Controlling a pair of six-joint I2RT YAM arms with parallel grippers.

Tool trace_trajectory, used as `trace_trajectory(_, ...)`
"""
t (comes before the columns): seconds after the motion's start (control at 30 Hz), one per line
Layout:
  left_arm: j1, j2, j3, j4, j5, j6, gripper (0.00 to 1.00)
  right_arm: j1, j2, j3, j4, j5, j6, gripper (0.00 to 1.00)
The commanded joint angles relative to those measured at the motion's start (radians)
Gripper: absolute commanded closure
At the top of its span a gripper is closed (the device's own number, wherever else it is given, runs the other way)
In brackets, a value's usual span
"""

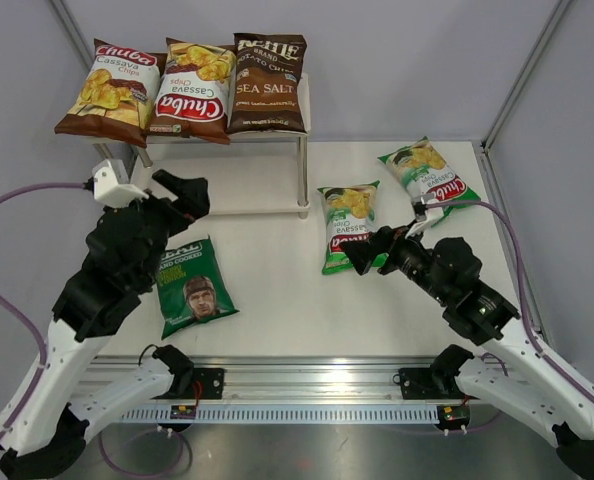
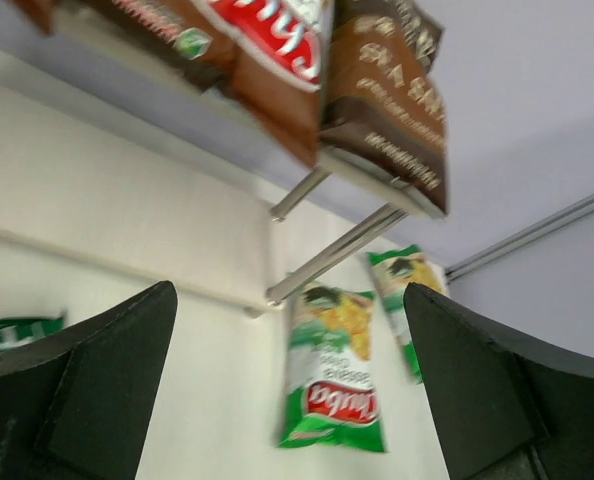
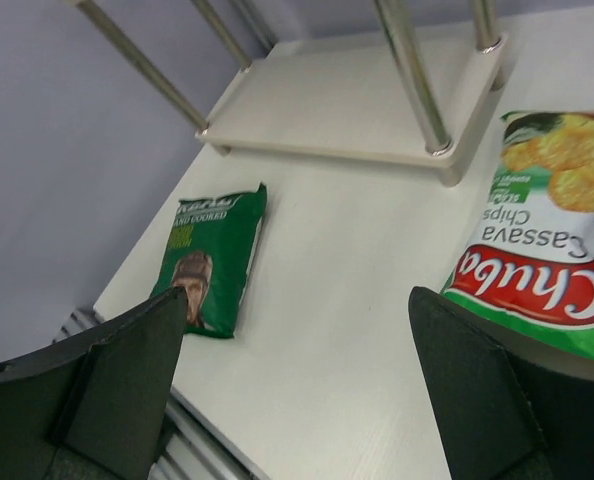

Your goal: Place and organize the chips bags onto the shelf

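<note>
At the table's far left corner, the shelf [image 1: 247, 182] carries three brown bags [image 1: 192, 92] on its top board (two Chuba, one Kettle). Two green Chuba bags [image 1: 350, 222] lie toward the right edge, and the face bag [image 1: 192, 287] lies near the left edge. The left gripper [image 1: 177, 192] and right gripper [image 1: 362, 252] both have their fingers spread and hold nothing. The right one seems to hover at the nearer green bag's end.

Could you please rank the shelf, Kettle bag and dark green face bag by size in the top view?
1. shelf
2. Kettle bag and dark green face bag: alike, unranked; the Kettle bag lies higher, nearer the camera.
</note>
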Motion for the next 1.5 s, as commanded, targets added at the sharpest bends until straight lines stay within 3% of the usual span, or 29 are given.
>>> trace_trajectory(0.0, 0.001, -0.08, -0.105, -0.113, -0.063, 0.111, 0.01, 0.003, 0.042, -0.026, 0.152, -0.209, 0.0, 0.01)
trace_trajectory(0.13, 0.033, -0.13, -0.246, -0.189, -0.105, 0.083, 0.01, 0.003, 0.116, -0.044, 0.227, -0.303, -0.019, 0.01)
trace_trajectory(0.2, 0.126, -0.125, -0.313, -0.193, -0.059, 0.06, 0.01, 0.003, 0.156, -0.042, 0.242, -0.345, -0.025, 0.01)
trace_trajectory(0.23, 0.169, -0.126, -0.342, -0.163, 0.034, 0.054, 0.01, 0.003, 0.186, -0.039, 0.249, -0.375, -0.045, 0.01)
trace_trajectory(0.3, 0.327, -0.142, -0.439, -0.106, 0.167, 0.039, 0.01, 0.003, 0.222, -0.035, 0.259, -0.488, -0.066, 0.01)
trace_trajectory(0.4, 0.575, -0.166, -0.578, 0.004, 0.507, -0.003, 0.01, 0.003, 0.296, -0.026, 0.243, -0.6, -0.1, 0.01)
trace_trajectory(0.47, 0.756, -0.163, -0.638, 0.05, 0.619, -0.015, 0.01, 0.003, 0.338, -0.029, 0.239, -0.642, -0.12, 0.0)
trace_trajectory(0.63, 1.037, -0.127, -0.792, 0.11, 0.805, 0.0, 0.01, 0.003, 0.385, -0.02, 0.23, -0.76, -0.174, 0.0)
trace_trajectory(0.8, 1.105, -0.019, -0.83, 0.155, 0.86, 0.077, 0.01, 0.003, 0.391, -0.021, 0.221, -0.85, -0.206, 0.0)
trace_trajectory(1.13, 1.104, 0.222, -0.932, 0.337, 1.107, 0.062, 0.01, 0.003, 0.348, -0.032, 0.19, -0.87, -0.241, 0.01)
trace_trajectory(1.27, 1.082, 0.208, -1.001, 0.394, 1.164, 0.02, 0.1, 0.003, 0.346, -0.039, 0.201, -0.843, -0.232, 0.01)
trace_trajectory(1.4, 1.052, 0.099, -1.074, 0.413, 1.162, -0.03, 0.25, 0.003, 0.372, -0.041, 0.227, -0.804, -0.205, 0.0)
trace_trajectory(1.47, 1.038, 0.024, -1.099, 0.382, 1.142, -0.046, 0.22, 0.001, 0.392, -0.033, 0.238, -0.8, -0.192, 0.0)
